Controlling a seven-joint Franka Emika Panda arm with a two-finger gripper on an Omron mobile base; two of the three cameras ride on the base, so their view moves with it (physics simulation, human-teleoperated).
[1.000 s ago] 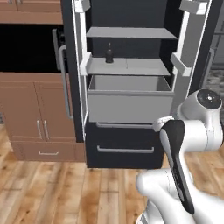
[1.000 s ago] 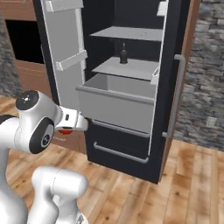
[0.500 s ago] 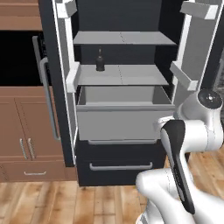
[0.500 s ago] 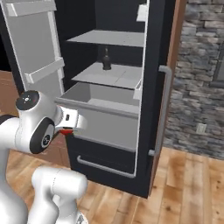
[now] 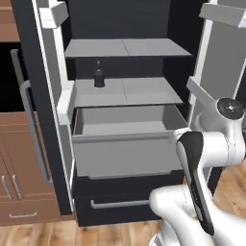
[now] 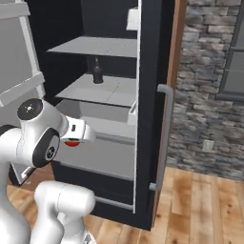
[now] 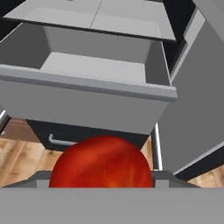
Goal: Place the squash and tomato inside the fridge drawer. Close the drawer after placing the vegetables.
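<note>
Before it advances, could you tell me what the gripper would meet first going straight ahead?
Probably the plain grey front of the open light grey fridge drawer, ahead of the gripper holding the round red tomato; depth is unclear.

- A small dark bottle point(image 5: 99, 77) stands upright on the middle grey shelf point(image 5: 144, 91) of the fridge.
- Another grey shelf point(image 5: 125, 47) sits higher up.
- A black bottom drawer point(image 5: 120, 206) has a silver bar handle.
- Brown wooden cupboards point(image 5: 19, 173) stand to the left of the fridge.
- A grey stone wall point(image 6: 209, 95) is on the right.
- The floor point(image 6: 200, 209) is light wood.
</note>
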